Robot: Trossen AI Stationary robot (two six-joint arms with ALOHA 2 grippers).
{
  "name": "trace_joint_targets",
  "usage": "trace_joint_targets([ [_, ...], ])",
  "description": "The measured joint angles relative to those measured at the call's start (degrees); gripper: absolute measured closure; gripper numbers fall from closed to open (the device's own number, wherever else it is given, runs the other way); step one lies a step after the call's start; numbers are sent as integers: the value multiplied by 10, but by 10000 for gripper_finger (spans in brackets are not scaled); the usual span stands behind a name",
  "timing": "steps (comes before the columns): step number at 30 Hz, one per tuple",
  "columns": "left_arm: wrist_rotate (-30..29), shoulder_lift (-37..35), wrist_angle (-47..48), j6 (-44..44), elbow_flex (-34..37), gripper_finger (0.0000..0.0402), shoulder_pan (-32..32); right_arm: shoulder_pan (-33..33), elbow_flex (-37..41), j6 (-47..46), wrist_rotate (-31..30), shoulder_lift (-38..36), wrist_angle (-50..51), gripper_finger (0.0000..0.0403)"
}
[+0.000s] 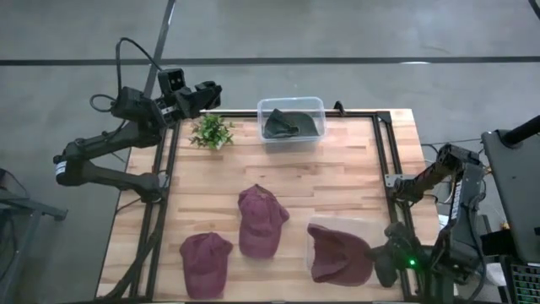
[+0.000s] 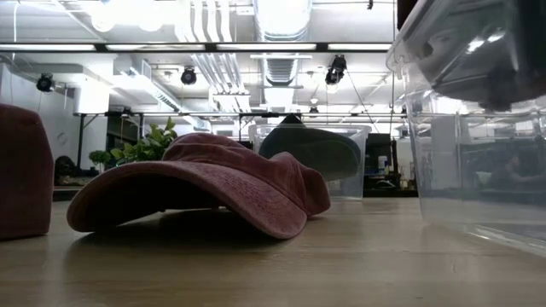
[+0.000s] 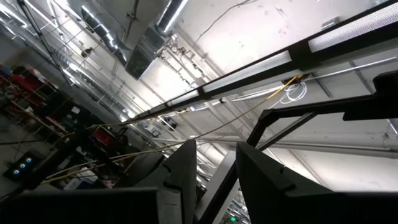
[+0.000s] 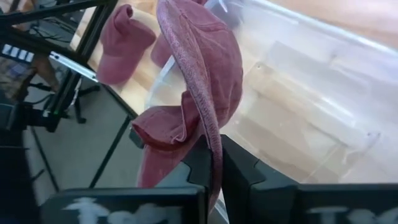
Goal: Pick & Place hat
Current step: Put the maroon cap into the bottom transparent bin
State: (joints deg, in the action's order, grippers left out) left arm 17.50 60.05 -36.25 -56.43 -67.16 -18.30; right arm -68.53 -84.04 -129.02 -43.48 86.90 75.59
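the right hand (image 4: 213,167) is clenched on the brim of a maroon hat (image 1: 337,255), holding it over a clear bin (image 1: 354,226) at the near right corner of the wooden desk (image 1: 337,177). two more maroon hats lie on the desk. the left hand (image 1: 211,91) waits off the far left corner, fingers (image 3: 186,177) slightly parted, grasping nothing.

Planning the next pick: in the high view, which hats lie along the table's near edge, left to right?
Left maroon hat → middle maroon hat → maroon hat pinched by the right gripper over the clear bin.
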Motion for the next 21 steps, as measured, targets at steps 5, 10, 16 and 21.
trace_joint_targets([
  [5, -2, 0, 0, -3, 0, 296, 0, 13, 82, 0, 15, -26, -95, 366],
  [10, -7, 0, 0, -6, 0, 296, 0, 24, 146, -1, 72, -42, -121, 323],
  [16, -10, 0, -1, -6, 0, 296, 0, 26, 167, 0, 116, -56, -120, 266],
  [21, -10, 0, 0, -6, 0, 296, -1, 25, 150, 4, 143, -61, -59, 236],
])
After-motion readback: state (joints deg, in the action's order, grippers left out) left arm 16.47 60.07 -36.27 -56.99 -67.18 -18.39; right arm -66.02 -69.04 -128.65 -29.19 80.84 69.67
